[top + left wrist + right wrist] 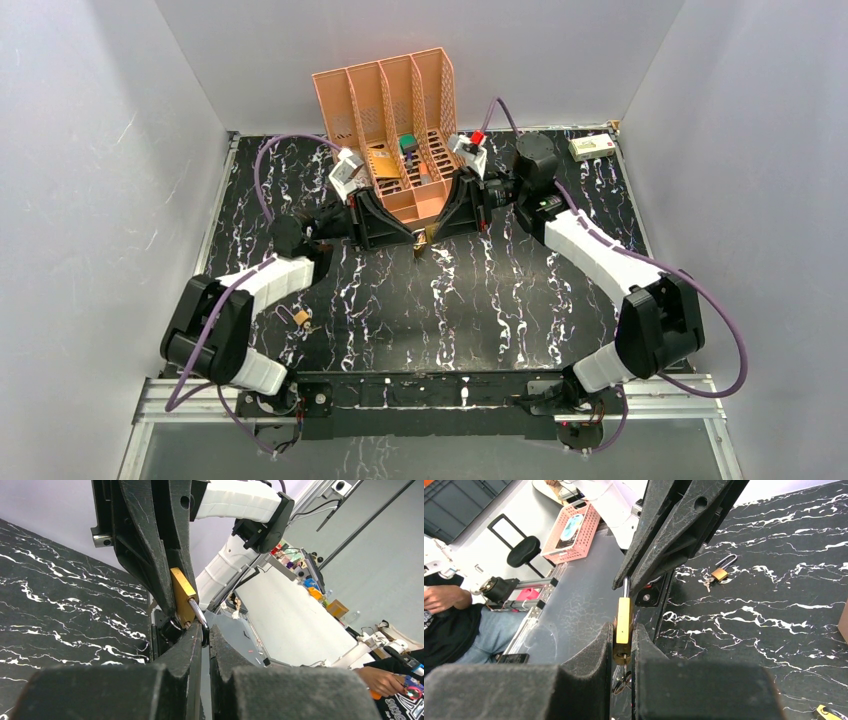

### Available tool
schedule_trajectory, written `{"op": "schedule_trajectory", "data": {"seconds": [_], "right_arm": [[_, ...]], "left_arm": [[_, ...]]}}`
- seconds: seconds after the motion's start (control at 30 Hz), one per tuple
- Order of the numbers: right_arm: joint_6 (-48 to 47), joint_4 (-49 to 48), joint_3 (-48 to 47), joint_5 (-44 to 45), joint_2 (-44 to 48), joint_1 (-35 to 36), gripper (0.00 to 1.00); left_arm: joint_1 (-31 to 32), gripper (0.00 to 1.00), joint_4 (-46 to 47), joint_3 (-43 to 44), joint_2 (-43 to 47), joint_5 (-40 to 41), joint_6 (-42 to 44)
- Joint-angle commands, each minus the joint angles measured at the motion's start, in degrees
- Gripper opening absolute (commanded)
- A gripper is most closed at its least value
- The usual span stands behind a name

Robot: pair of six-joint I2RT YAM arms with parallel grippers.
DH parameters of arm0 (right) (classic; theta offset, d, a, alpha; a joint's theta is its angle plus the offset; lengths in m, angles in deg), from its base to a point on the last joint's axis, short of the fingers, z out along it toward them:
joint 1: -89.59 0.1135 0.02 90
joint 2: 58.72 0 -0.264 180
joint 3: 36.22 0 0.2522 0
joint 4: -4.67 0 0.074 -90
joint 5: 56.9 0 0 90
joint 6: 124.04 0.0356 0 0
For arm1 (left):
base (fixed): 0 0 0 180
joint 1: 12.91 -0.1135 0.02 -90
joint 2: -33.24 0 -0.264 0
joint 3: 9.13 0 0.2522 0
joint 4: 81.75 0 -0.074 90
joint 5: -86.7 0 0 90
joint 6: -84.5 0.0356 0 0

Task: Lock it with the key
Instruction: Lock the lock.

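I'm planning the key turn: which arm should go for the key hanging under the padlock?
Right, probably. The right gripper clamps the padlock body, steadying it; the left gripper pinches the shackle, so the right can release and reach the key.

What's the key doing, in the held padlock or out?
Apparently in: the key sticks out beneath the padlock pinched by the right claw; where they meet is hidden.

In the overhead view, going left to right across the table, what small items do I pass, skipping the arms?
loose padlock → held padlock → small box
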Motion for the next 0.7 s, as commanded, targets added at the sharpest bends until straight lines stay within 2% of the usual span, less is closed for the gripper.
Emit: {"op": "schedule_trajectory", "data": {"seconds": [0.0,0.4,0.67], "right_arm": [[1.6,-6.4,-1.1,3.3,-0.6,5.4,0.0],[1.9,-8.0,-1.2,3.9,-2.3,8.1,0.0],[-7.2,4.3,-4.1,5.9,-0.7,7.4,0.0]], "left_arm": [[2.6,0.0,9.6,0.4,-4.1,2.5,5.0],[3.5,0.0,8.8,1.3,-8.1,3.0,6.6],[3.2,0.0,4.2,3.0,-5.1,1.9,9.3]]}}
